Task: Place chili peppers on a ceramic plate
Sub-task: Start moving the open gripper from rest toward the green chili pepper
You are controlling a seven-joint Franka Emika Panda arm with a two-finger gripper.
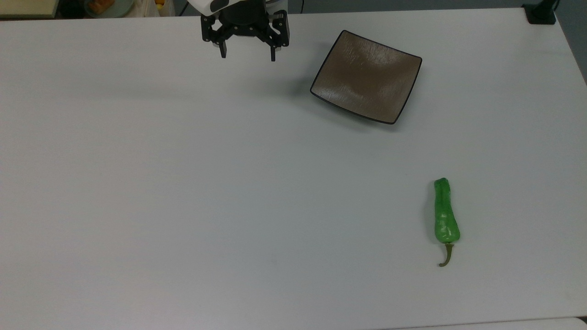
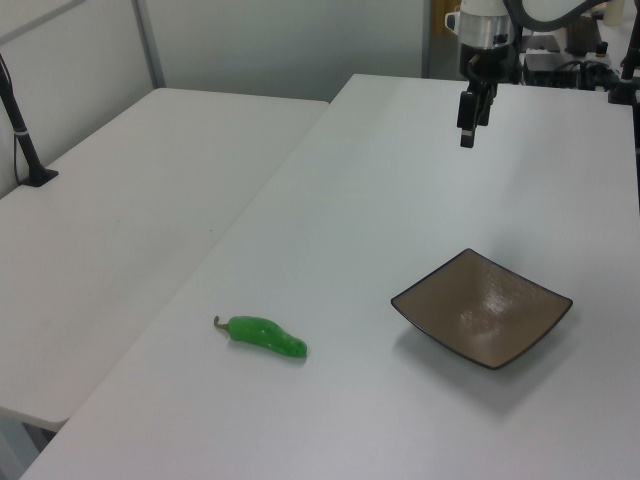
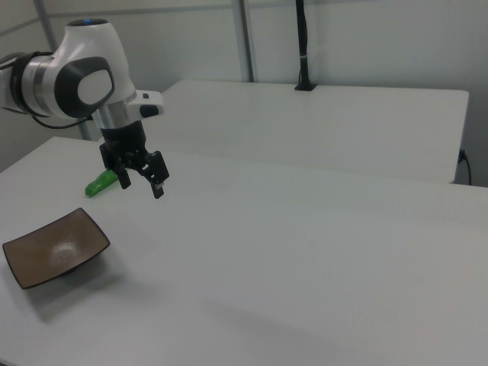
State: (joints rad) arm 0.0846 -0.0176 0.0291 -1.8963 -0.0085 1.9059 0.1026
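Observation:
A bright green chili pepper (image 1: 445,217) lies flat on the white table near the top view's lower right, its thin curved stem pointing toward the bottom edge. It also shows in the left view (image 2: 265,336) and, partly behind the arm, in the right view (image 3: 99,184). The square brown ceramic plate (image 1: 367,76) with a thin black rim sits bare on the table, also visible as plate (image 2: 484,308) and plate (image 3: 53,247). My gripper (image 1: 248,57) hangs open above the table at the top view's upper middle, left of the plate and far from the pepper, holding nothing.
A second white table (image 2: 110,220) stands alongside, with a black post (image 2: 25,140) clamped on it. A black clamp (image 1: 541,13) sits at the table's far right corner in the top view. Clutter lies beyond the table's upper edge.

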